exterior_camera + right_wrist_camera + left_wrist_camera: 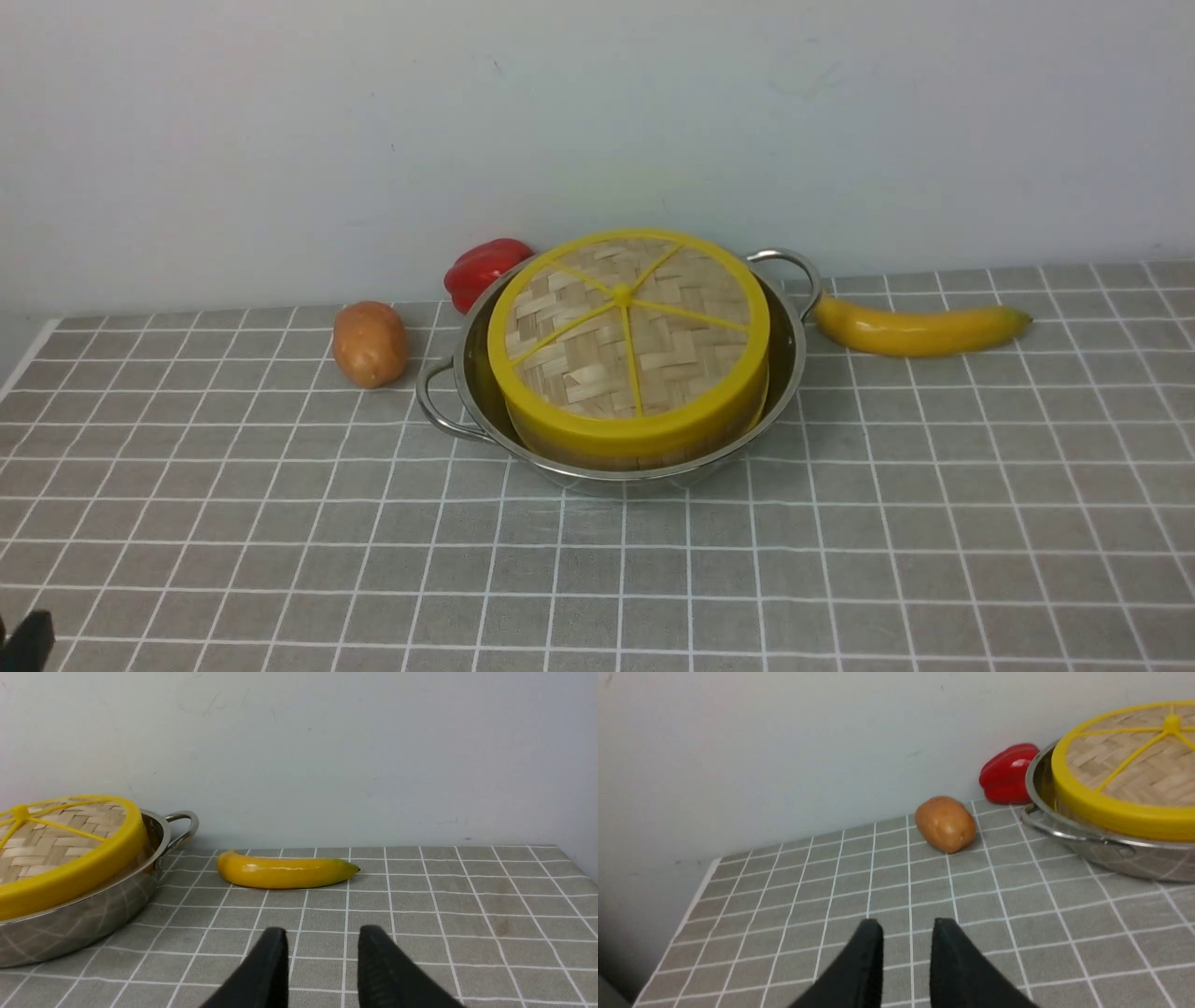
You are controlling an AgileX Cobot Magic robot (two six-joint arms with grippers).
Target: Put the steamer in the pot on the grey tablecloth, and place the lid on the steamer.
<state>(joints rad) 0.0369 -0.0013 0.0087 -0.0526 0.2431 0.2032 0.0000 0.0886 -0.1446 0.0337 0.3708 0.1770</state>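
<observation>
Left claw [906, 926] blurred, cropped by frame

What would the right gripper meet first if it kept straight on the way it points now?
Probably the white wall behind the table: between and beyond the right gripper's tips the way looks free. Farther on, the banana lies slightly to one side; depth and height are unclear.
</observation>
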